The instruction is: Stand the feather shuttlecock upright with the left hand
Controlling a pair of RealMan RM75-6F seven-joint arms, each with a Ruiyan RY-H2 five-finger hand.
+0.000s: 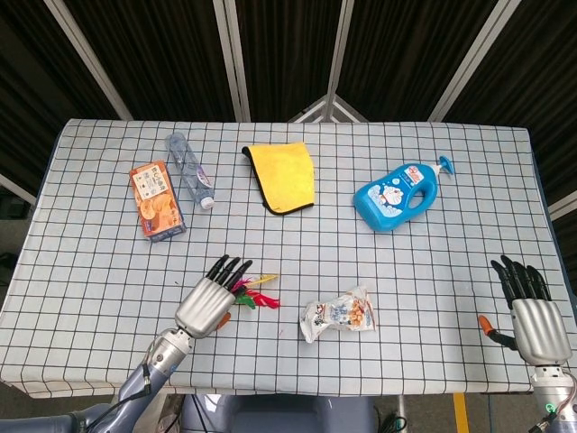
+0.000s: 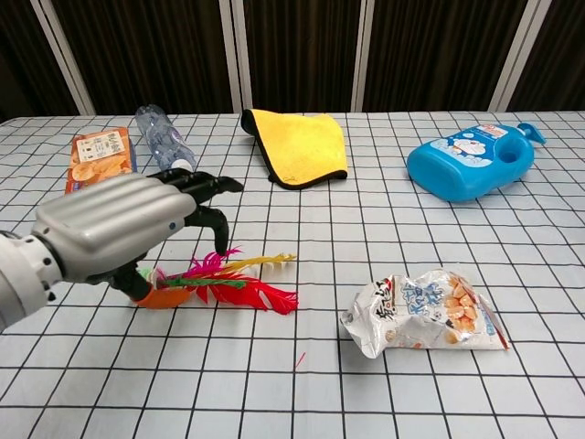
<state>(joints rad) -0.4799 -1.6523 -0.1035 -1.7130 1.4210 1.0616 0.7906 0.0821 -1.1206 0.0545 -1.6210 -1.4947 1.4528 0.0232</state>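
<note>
- Near the front of the checked bench [image 1: 379,280], toward seven o'clock from its middle, the feather shuttlecock [image 2: 239,282] lies flat on its side, its feathers fanning toward three o'clock and its base end hidden beneath the left hand [image 2: 128,229].
- Above that base end the left hand hangs with its fingers [image 2: 215,186] spread and gently curled downward; the orange thumb tip sits low beside the base, but whether it touches is not clear from either view. I judge nothing is held yet.
- Step in hand, as I read it: the reach is over the shuttlecock and the grasp has not been made. Standing it up is all yet to do.
- Next move, in my judgement: lower and close thumb and fingers on the base rather than the feathers, which look soft and likely to bend; then tip the feather end up toward twelve o'clock and set the base flat on the bench before letting go.
- At the bench's five o'clock corner the right hand [image 1: 526,307] hovers still with fingers apart, holding nothing, well apart from the work.
- Just to the three o'clock side of the feathers lies a crumpled snack bag [image 2: 422,311], near enough to mind when the shuttlecock is tipped up.
</note>
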